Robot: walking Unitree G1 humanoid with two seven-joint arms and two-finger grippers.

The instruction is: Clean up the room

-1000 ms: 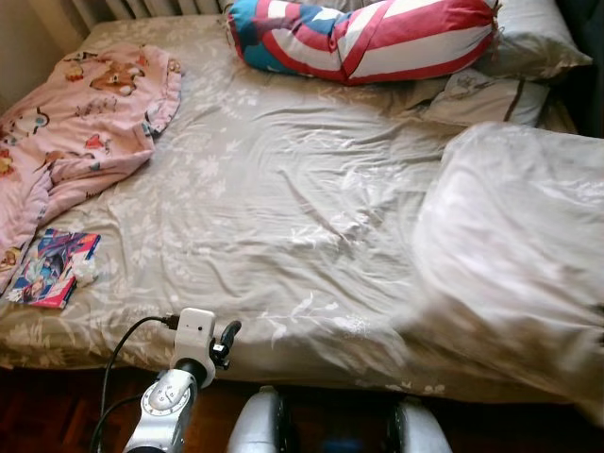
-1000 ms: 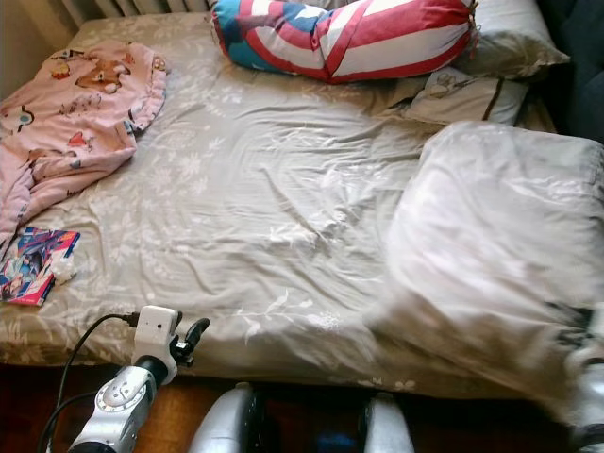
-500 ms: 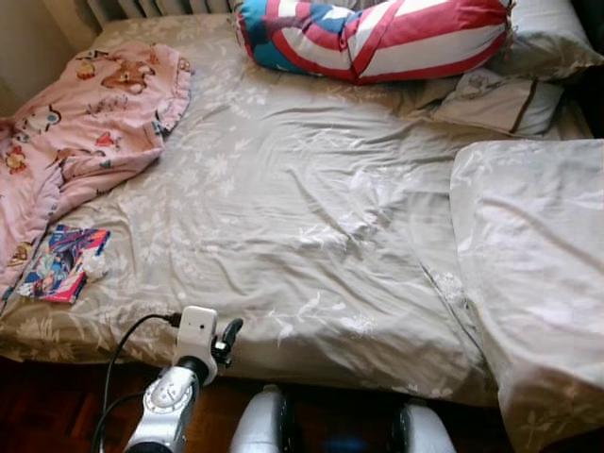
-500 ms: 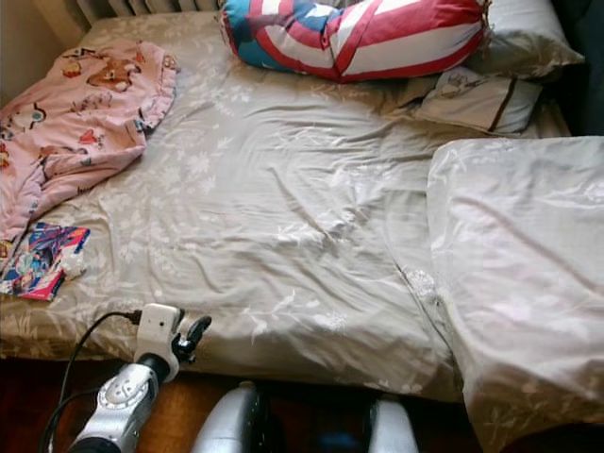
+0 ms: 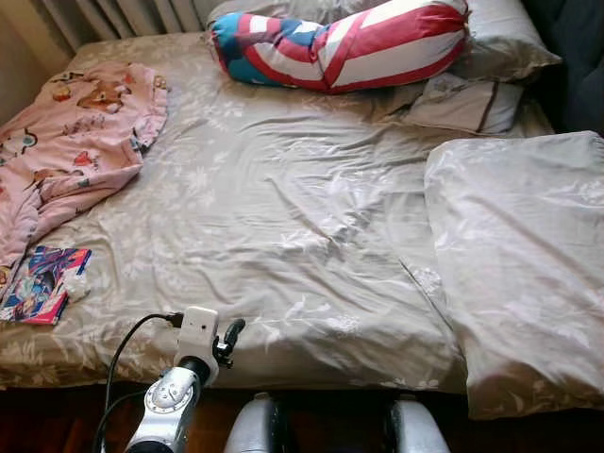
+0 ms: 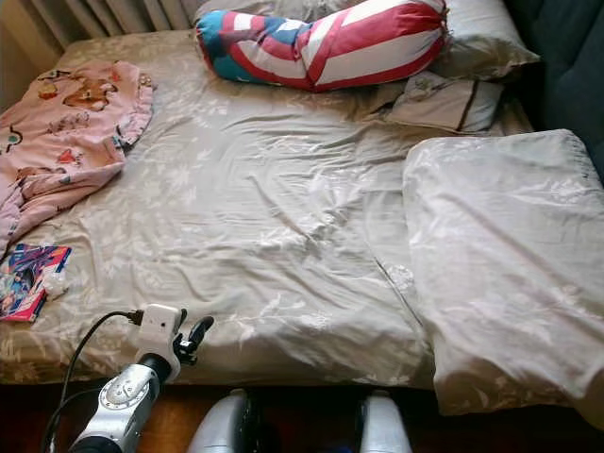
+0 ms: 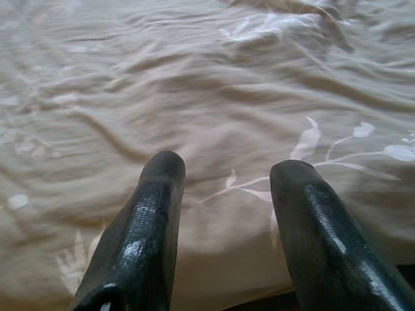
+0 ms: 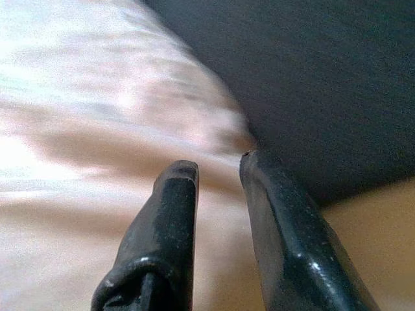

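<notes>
standing at the long side of the bed (image 5: 283, 198), we see that the big grey pillow (image 5: 519, 274) on the right has changed: a second ago it was a blurred shape in the air over the right side of the mattress, and now it lies flat and sharp on the floral sheet, its near end hanging a little past the mattress edge. we judge that one piece of the tidying is set down, and it lies lengthways, close to the pillows at the head.

from the left: a pink cartoon-print blanket (image 5: 71, 142) is crumpled over the far left corner, and a colourful booklet (image 5: 42, 283) with a small white scrap beside it lies near the left edge. these look like the next clutter to deal with. our left gripper (image 7: 224, 194) hovers just above the sheet at the near edge, fingers spread apart and holding nothing. along the far side lies a red, white and blue bolster (image 5: 340, 42), with a small pale cushion (image 5: 467, 99) and a grey pillow (image 5: 505, 38) to its right.

our right gripper (image 8: 217, 178) is beside the pale fabric next to something dark; its fingers stand slightly parted with nothing between them. the booklet is well apart from the left gripper, so a step sideways seems needed.
</notes>
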